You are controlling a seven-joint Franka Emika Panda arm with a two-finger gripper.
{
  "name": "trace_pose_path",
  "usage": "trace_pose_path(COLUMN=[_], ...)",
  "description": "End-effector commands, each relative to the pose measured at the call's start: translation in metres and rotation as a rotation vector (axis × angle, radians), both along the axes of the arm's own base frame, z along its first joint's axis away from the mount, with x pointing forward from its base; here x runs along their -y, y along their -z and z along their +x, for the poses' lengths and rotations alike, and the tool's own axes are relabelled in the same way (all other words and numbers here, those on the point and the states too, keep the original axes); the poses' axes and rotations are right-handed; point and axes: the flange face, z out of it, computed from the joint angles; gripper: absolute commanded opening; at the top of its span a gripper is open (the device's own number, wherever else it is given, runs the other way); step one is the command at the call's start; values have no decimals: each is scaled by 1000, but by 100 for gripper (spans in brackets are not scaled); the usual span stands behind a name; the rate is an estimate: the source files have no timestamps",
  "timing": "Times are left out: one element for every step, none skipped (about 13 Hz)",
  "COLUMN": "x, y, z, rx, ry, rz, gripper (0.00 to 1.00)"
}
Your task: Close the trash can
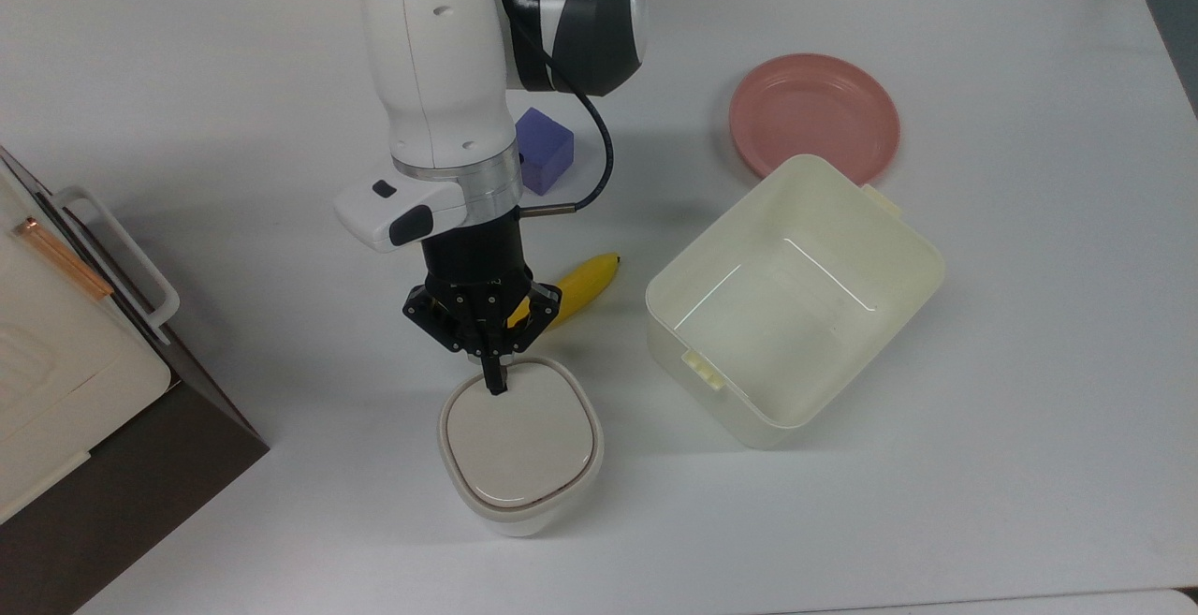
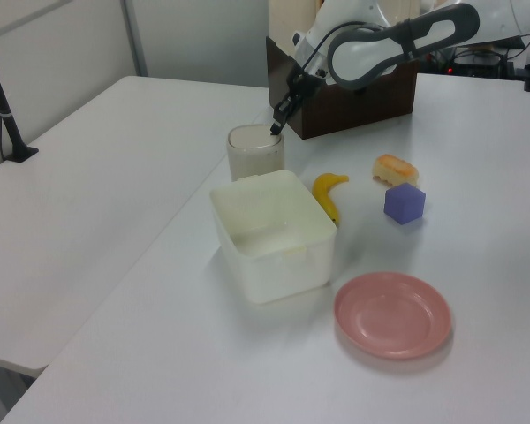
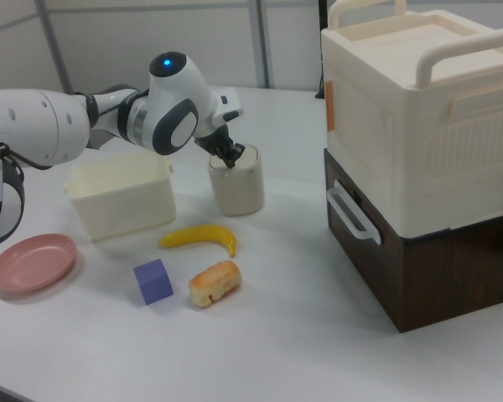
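The trash can point(image 1: 519, 446) is a small off-white bin with a beige lid, standing near the table's front edge in the top view. Its lid lies flat across the rim. My gripper point(image 1: 492, 383) points down with its fingers pressed together, and the tip rests on the lid's edge nearest the arm. In the left view the gripper point(image 2: 275, 129) touches the top of the trash can point(image 2: 254, 157) from the left view's right. In the right view the gripper point(image 3: 229, 161) sits on top of the trash can point(image 3: 237, 186).
A cream lidless tub point(image 1: 889, 222) stands at the top view's right of the can, a pink plate point(image 1: 814, 114) behind it. A banana point(image 1: 582, 285) and a purple cube point(image 1: 543, 149) lie near the arm, a bread roll point(image 3: 214, 282) beside them. A cream case on a brown box point(image 1: 140, 446) fills the top view's left edge.
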Motion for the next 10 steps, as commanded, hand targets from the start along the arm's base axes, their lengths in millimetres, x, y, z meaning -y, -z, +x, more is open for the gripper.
trace_pose_path(x=[-6, -12, -19, -19, -20, -20, -18, -10, -4, 3], y=[21, 27, 30, 32, 34, 28, 4, -27, -43, -71], z=[-5, -6, -8, -8, -9, -9, -12, -21, -28, -40], rx=[-19, -30, -41, -47, -50, -41, -19, -29, -57, -95], ry=[-15, -26, -35, -35, -34, -28, -15, 2, 5, 1], rz=[-8, -12, -14, -13, -12, -6, 11, 28, 37, 48], gripper=[0, 0, 0, 0, 0, 0, 0, 2, 6, 16])
